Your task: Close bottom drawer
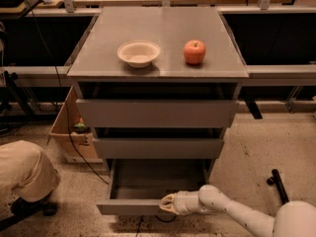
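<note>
The bottom drawer [148, 180] stands pulled well out at 6 o'clock in the camera view, lowest of 3, its low flat front nearest the camera. The gripper [168, 204] sits just right of the middle of that front panel, touching or just beside it, on a cream arm that comes in from 4 o'clock. Whether it is set wide or narrow I cannot tell.

The contact is near the centre, so a push from here should not skew the shallow box on its runners or jam it. The plain front has no handle, so the smooth rounded tip could still slide off the edge.

The drawer is flat matte grey sheet, a shallow rectangular tray. The middle drawer [158, 148] and the taller top drawer [158, 113] at 12 o'clock from it have the same plain grey fronts. On the smooth grey cabinet top [98, 58] rest a round cream bowl [138, 53] and, at 3 o'clock from it, a glossy red apple [194, 52]. The floor [266, 147] is speckled.
</note>
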Action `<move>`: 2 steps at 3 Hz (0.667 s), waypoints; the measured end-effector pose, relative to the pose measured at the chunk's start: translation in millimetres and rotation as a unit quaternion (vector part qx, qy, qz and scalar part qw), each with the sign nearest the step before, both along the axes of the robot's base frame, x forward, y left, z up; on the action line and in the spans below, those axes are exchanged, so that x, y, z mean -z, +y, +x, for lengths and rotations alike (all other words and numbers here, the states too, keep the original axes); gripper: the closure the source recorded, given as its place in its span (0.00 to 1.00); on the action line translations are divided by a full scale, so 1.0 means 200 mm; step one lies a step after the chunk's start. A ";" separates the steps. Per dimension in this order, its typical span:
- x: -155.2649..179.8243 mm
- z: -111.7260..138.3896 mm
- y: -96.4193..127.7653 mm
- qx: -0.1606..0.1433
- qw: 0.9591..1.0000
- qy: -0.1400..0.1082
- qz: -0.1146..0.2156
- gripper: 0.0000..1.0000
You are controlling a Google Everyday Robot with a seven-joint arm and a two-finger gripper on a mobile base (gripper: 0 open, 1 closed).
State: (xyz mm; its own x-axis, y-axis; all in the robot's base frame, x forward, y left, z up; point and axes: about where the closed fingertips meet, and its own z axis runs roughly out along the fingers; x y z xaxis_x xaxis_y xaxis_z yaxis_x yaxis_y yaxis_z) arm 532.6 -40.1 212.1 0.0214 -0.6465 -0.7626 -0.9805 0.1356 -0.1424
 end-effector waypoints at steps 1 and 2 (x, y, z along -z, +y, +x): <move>-0.01 0.01 0.03 -0.006 1.000 -0.008 0.015 1.00; -0.01 0.04 0.04 -0.014 0.999 -0.024 0.017 0.84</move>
